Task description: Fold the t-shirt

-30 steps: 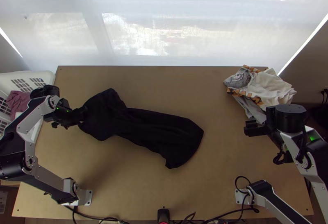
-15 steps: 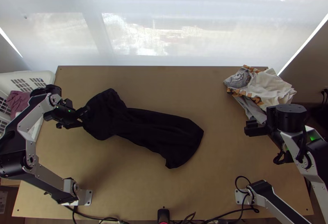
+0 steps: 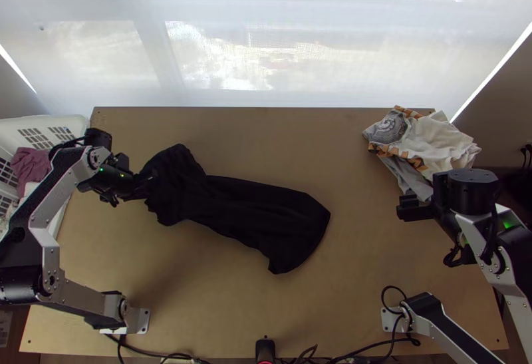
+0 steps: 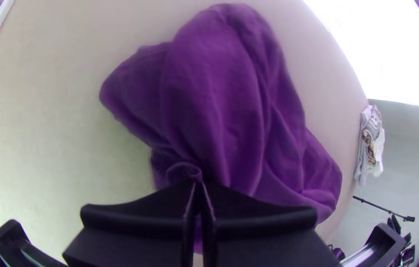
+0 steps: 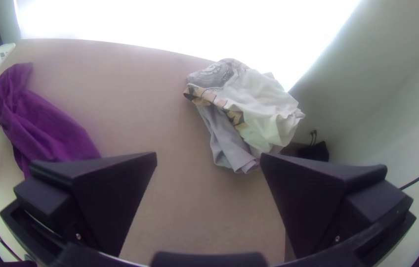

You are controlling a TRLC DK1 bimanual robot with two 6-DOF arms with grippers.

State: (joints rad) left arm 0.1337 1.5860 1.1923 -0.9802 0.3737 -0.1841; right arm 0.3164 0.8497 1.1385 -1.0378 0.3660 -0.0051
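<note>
Shirt edge shifted inward, pinched by left fingers; right fingers gape near laundry.

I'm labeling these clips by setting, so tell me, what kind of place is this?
Probably a robotics workspace set up for handling laundry: two robot arms are mounted at a wooden table, with a dark garment and a pile of clothes on it.
</note>
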